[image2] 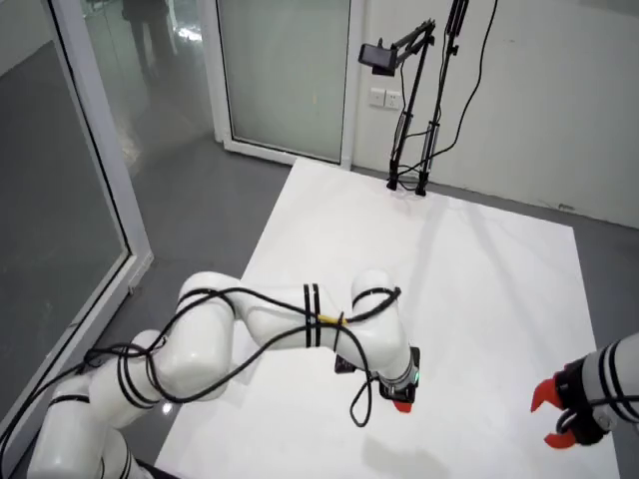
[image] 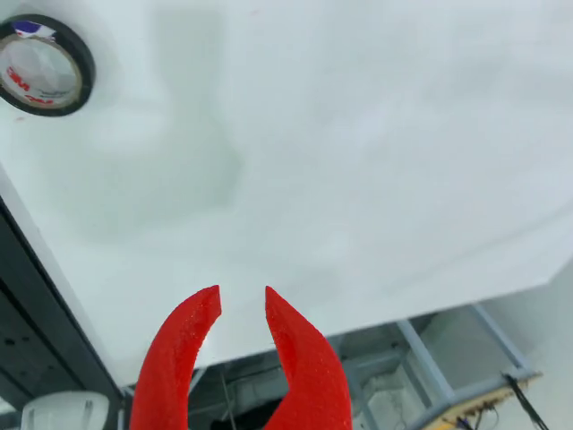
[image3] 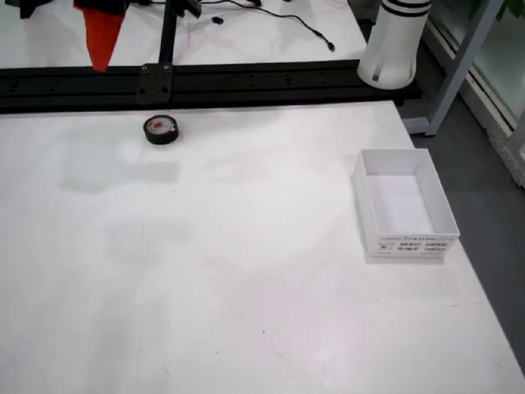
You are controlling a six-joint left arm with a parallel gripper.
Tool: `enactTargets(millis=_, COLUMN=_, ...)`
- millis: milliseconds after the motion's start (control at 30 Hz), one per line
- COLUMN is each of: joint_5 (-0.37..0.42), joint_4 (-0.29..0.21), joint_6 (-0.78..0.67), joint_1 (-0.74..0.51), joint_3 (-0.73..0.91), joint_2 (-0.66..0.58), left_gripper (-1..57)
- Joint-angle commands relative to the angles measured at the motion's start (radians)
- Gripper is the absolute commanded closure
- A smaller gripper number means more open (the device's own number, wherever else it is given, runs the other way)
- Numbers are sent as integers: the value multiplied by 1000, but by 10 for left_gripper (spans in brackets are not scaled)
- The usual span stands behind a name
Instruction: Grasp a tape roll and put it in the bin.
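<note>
In the gripper-riding view the red gripper [image: 243, 300] hangs released, jaws apart and empty, at bottom centre. The tape [image: 43, 65] lies upper left on the table [image: 358, 179]. From the front view, the bin [image3: 404, 203] sits far right.

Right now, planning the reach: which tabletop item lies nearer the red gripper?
The black tape roll, just below the gripper in the table view; the white bin sits far right.

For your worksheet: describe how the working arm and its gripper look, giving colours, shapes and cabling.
The arm is glossy white with rounded joints, black bands and black cables running along it. Its gripper has two red, curved, pointed fingers with a slightly grainy surface.
</note>
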Motion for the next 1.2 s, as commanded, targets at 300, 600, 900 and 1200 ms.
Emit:
enactTargets(millis=300, joint_5=-15, joint_4=-45, joint_6=-143, joint_1=-80, joint_3=-24, joint_2=264, left_gripper=419)
enactTargets(millis=600, joint_5=-15, joint_4=-70, joint_6=-166, joint_1=-93, joint_3=63, joint_2=264, left_gripper=412)
enactTargets(millis=900, joint_5=-12, joint_4=-90, joint_6=-168, joint_1=-99, joint_3=112, joint_2=237, left_gripper=402)
enactTargets(millis=1200, joint_5=-26, joint_4=-59, joint_6=-194, joint_1=-80, joint_3=112, joint_2=237, left_gripper=402)
